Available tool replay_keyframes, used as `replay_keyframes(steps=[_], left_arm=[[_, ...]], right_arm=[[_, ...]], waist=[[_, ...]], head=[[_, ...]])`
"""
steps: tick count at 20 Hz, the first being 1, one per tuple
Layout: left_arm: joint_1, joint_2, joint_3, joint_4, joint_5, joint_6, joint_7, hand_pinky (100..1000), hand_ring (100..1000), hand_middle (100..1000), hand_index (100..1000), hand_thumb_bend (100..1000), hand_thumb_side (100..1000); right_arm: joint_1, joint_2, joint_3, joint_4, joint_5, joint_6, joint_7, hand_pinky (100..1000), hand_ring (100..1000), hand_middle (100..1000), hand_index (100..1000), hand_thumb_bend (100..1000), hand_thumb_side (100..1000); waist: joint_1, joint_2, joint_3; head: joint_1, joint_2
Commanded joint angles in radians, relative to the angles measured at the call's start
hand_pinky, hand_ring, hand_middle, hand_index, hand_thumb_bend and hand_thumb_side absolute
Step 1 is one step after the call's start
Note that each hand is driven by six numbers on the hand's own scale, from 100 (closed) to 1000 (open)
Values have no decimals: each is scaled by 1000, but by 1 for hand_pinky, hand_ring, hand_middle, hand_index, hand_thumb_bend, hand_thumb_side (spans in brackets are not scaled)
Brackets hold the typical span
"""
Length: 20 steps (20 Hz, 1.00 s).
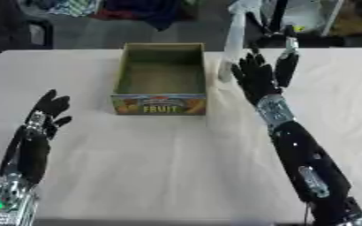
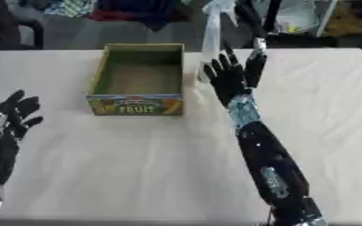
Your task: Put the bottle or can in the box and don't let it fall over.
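A tall clear bottle (image 1: 233,42) stands upright on the white table, just right of the box's far right corner. The open cardboard box (image 1: 159,106) has a "FRUIT" label on its front wall and nothing visible inside. My right hand (image 1: 255,81) is raised beside the bottle on its right, open with straight fingers pointing up and the thumb spread to the right. Its fingers lie close against the bottle's lower part, and I cannot tell whether they touch. My left hand (image 1: 48,110) hovers open near the table's left side, fingers up, holding nothing.
The table's white cloth (image 1: 161,167) stretches wide in front of the box. Behind the table's far edge are a dark chair (image 1: 37,31), clothes and other clutter.
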Motion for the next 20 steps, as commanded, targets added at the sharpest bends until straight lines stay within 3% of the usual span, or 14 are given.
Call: replay_keyframes(steps=[1,20], left_arm=[[-16,4,-3,-22,4,-2,-5,888,937,848,994,100,986],[-18,3,-8,-22,8,-1,-9,888,936,847,996,100,987]], right_arm=[[-29,-22,-9,-3,-4,-8,1,100,100,100,1000,469,701],[-86,-65,-28,-4,-31,-37,-3,100,100,100,1000,428,677]], waist=[[4,-6,4],[3,-6,25]], head=[[-5,1],[-18,4]])
